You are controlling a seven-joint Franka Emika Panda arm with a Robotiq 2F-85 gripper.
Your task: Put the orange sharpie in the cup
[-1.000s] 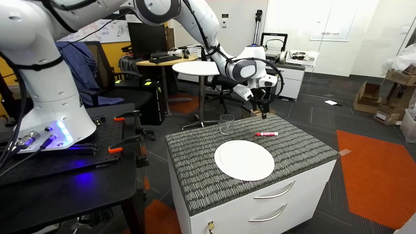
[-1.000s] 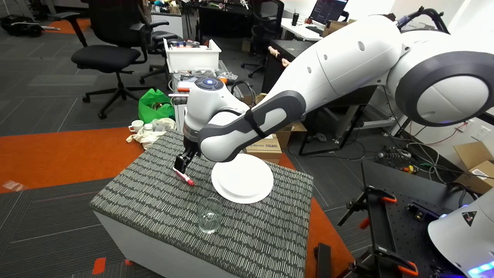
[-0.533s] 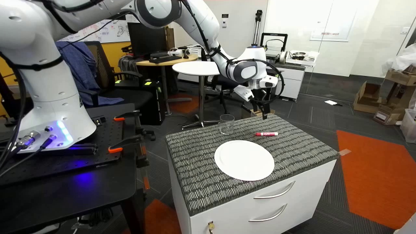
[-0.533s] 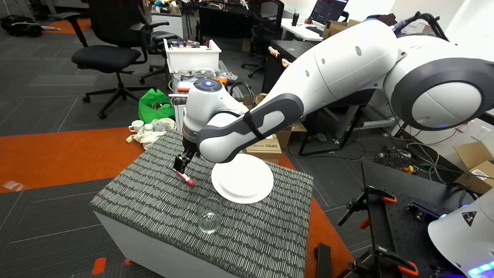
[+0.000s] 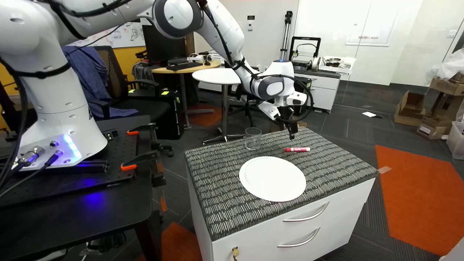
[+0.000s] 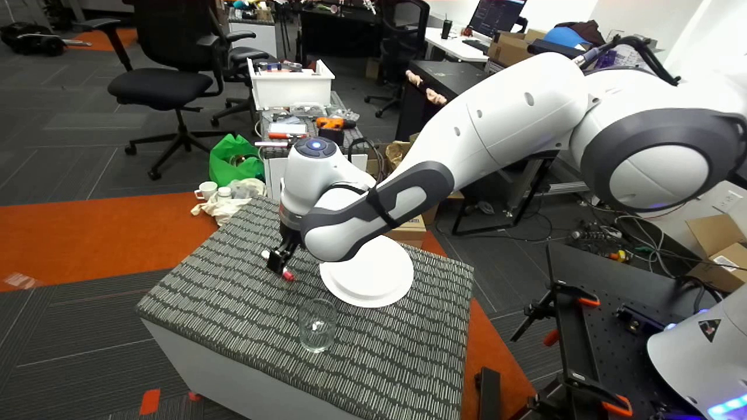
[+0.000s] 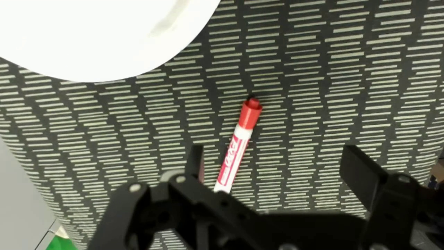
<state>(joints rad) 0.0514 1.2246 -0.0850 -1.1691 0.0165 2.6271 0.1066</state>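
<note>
Saw EXPO on red-capped marker (image 7: 238, 146); my pincer (image 7: 272, 163) hung above, jaws apart. Clear tumbler (image 6: 317, 325) stood on drawer cabinet (image 5: 337, 163) near white plate (image 5: 272, 179).

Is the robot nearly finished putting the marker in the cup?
Not nearly! Done: the pincer is open and hovers above the red-capped marker. In hand: the aiming, probably, since in the wrist view the marker shows between its wide-apart jaws, nearer one. Left: the marker lies on the patterned cabinet top, away from the clear tumbler, so it needs gripping, lifting, carrying over and dropping in.
</note>
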